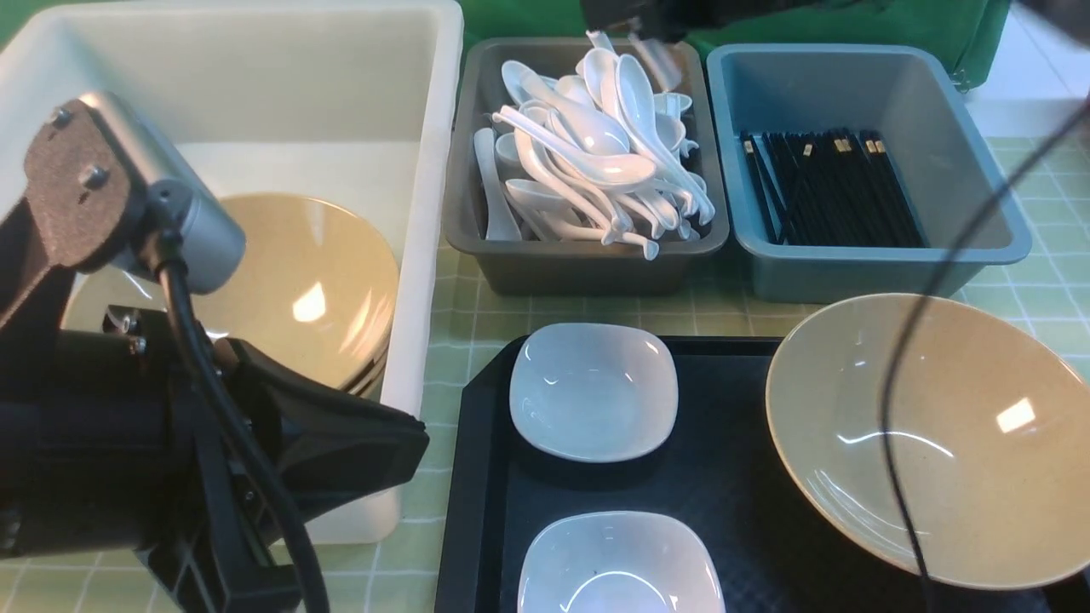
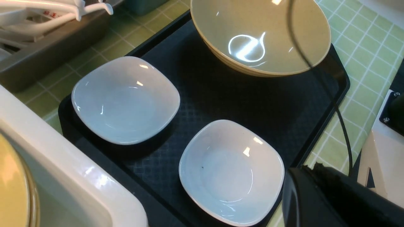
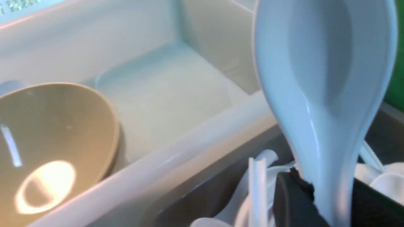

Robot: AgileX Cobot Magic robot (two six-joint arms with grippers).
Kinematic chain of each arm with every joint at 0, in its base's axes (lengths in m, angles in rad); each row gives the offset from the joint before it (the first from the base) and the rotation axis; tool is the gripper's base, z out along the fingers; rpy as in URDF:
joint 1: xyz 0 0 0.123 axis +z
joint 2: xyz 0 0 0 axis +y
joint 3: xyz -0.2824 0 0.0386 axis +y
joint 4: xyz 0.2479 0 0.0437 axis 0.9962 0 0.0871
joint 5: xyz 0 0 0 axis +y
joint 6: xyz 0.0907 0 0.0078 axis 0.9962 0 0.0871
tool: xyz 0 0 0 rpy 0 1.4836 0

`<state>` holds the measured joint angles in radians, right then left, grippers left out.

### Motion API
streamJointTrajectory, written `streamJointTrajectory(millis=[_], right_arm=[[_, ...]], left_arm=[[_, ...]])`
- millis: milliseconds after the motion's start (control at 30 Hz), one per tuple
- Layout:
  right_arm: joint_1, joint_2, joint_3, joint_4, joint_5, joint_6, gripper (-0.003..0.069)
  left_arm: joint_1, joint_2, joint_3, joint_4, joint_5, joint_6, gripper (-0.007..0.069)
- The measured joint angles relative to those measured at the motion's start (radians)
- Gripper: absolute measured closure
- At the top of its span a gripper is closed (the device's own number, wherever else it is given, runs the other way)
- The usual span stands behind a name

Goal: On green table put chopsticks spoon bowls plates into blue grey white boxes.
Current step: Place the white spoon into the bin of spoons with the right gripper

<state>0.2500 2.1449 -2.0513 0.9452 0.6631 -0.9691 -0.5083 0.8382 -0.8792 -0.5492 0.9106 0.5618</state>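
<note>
Left tool (image 1: 396, 447): nearest, high at the near left by the white box (image 1: 430, 170), fingers pressed together, nothing seen in it
Plates (image 1: 593, 392): two white, one beyond the other on the black tray (image 1: 741, 511)
Bowls (image 1: 937, 434): one tan on the tray's right side, others stacked in the white box
Right tool (image 3: 329, 201): pinching a white spoon (image 3: 318, 78) by its handle, above the far end of the grey box (image 1: 588, 268)
Grey box: heaped with white spoons
Blue box (image 1: 869, 272): black chopsticks (image 1: 830, 187) lying inside
Tabletop (image 1: 477, 315): green grid cloth

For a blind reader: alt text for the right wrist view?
The right pincer grips a glossy white soup spoon by its handle over a dark grey plastic tub of spoons; beside it, a large white tub holds a tan bowl.
</note>
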Motion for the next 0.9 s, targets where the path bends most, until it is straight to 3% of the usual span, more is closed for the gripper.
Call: streamJointTrajectory(millis=[200, 433, 533, 633, 767, 900], right_arm=[[0.0, 0.141, -0.077, 0.001, -0.011, 0.051, 0.0461], [0.0, 0.146, -0.095, 0.009, -0.037, 0.099, 0.0172], [-0.001, 0.127, -0.112, 0.008, 0.025, 0.14, 0.0085], [-0.01, 0.101, -0.149, 0.005, 0.149, 0.139, 0.0057], [-0.043, 0.06, -0.238, -0.014, 0.348, 0.151, 0.0071], [-0.075, -0.018, -0.283, -0.157, 0.455, 0.246, 0.0124]], left_arm=[[0.0, 0.0, 0.0, 0.0, 0.0, 0.0, 0.0626], [0.0, 0.0, 0.0, 0.0, 0.0, 0.0, 0.0626], [0.0, 0.0, 0.0, 0.0, 0.0, -0.001, 0.0626], [0.0, 0.0, 0.0, 0.0, 0.003, -0.001, 0.0626], [0.0, 0.0, 0.0, 0.0, 0.013, -0.002, 0.0626], [0.0, 0.0, 0.0, -0.003, 0.019, -0.005, 0.0626]])
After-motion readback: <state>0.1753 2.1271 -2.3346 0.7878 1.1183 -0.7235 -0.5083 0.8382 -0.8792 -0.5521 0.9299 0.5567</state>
